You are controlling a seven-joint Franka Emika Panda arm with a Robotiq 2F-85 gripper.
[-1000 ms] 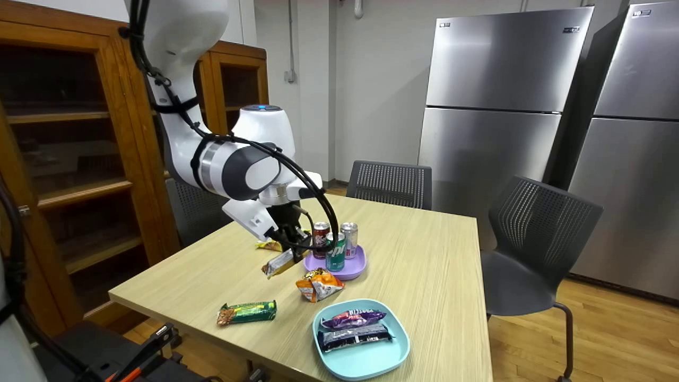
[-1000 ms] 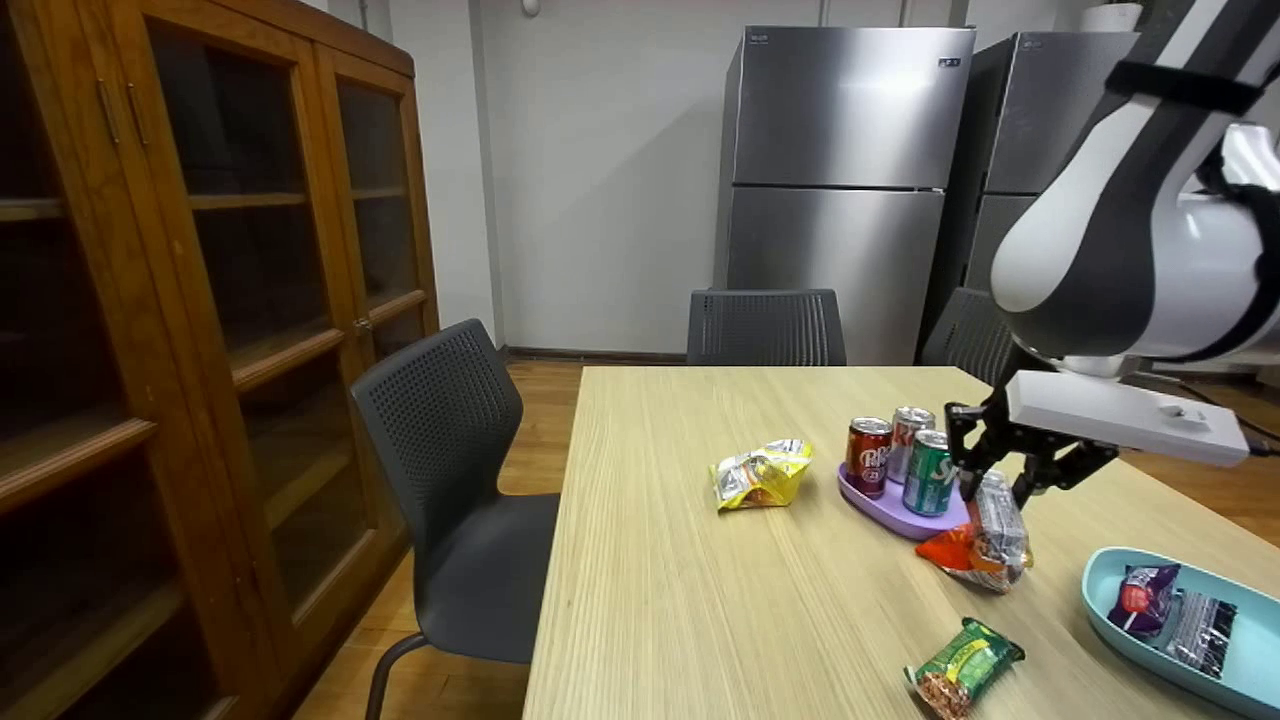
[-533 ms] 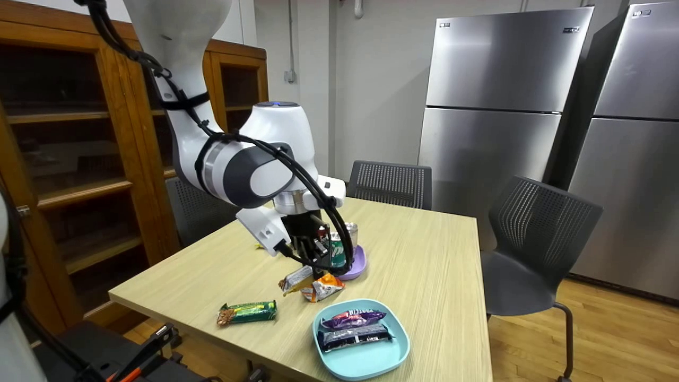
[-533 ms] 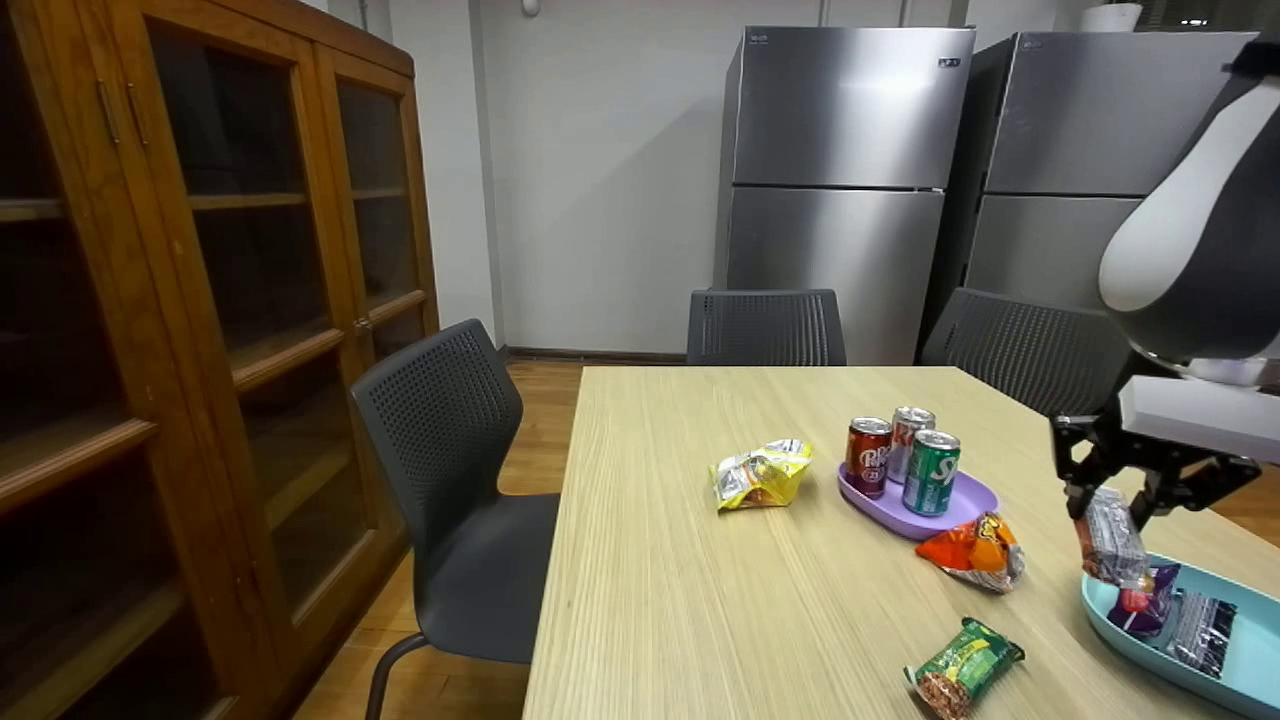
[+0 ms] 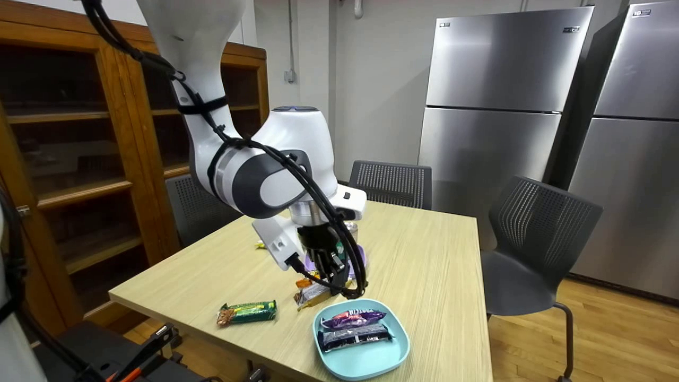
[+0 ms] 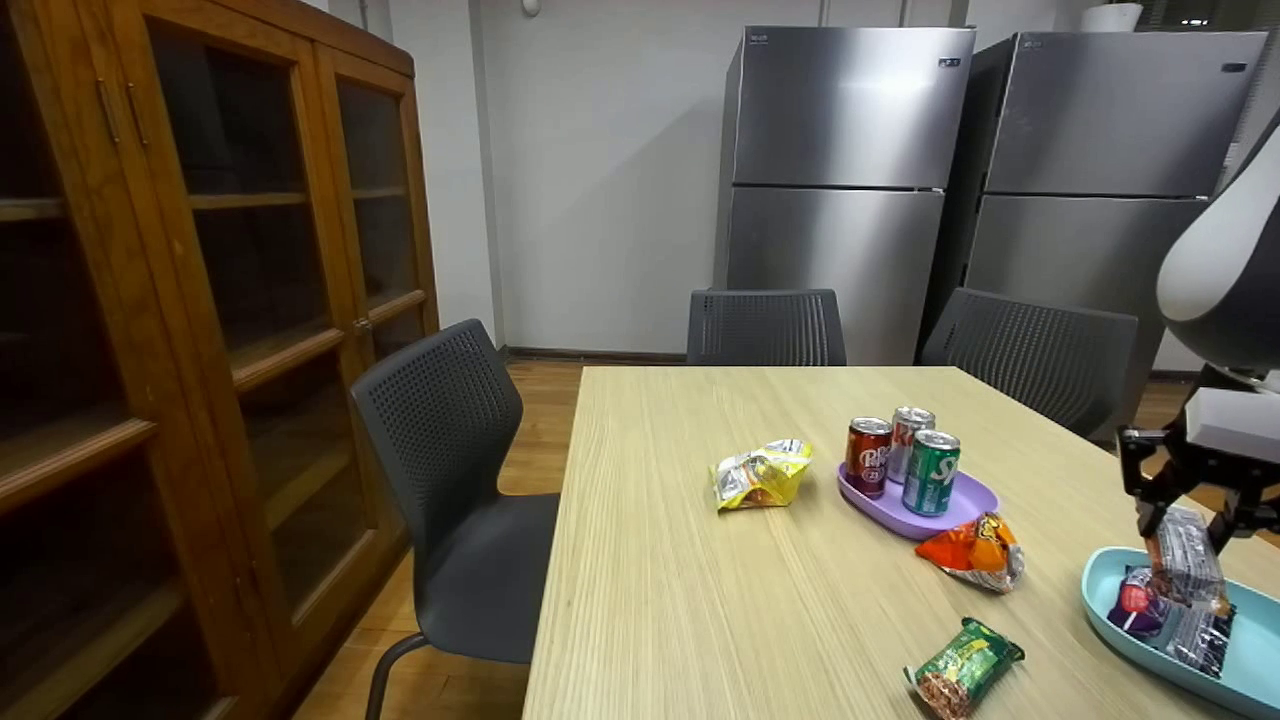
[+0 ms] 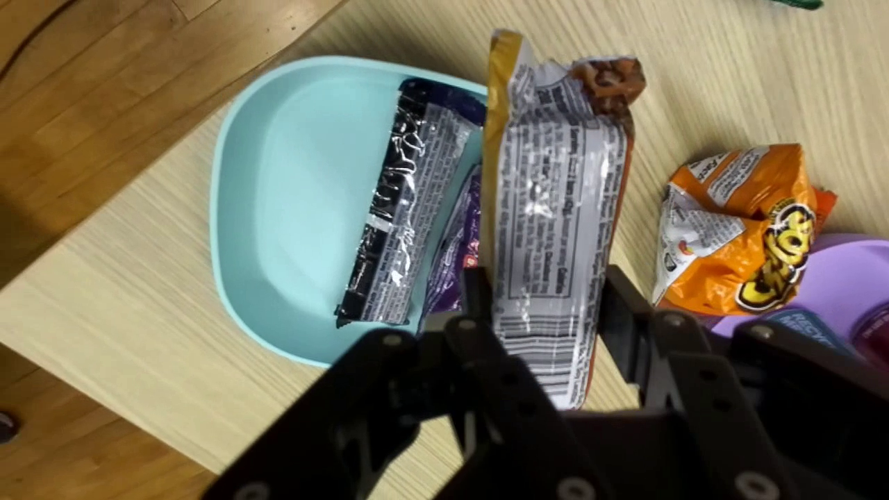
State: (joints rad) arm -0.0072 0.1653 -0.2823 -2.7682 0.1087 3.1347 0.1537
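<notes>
My gripper is shut on a snack bar in a silver, brown and gold wrapper, its printed back facing the wrist camera. The pads press on the bar's two long sides near one end. In an exterior view the bar hangs tilted beside the far edge of the light blue tray. From another angle in an exterior view the bar overlaps that tray. Inside the tray lie a purple packet and a dark packet, side by side. The bar and left finger partly hide the purple packet in the wrist view.
An orange chip bag lies by a purple plate with a red can, a silver can and a green can. A green packet and a yellow bag lie on the table. Chairs surround it.
The gripper has carried the bar away from the purple plate, past the orange bag, to the light blue tray. Its grip looks unchanged, and the things on the table have stayed put.
</notes>
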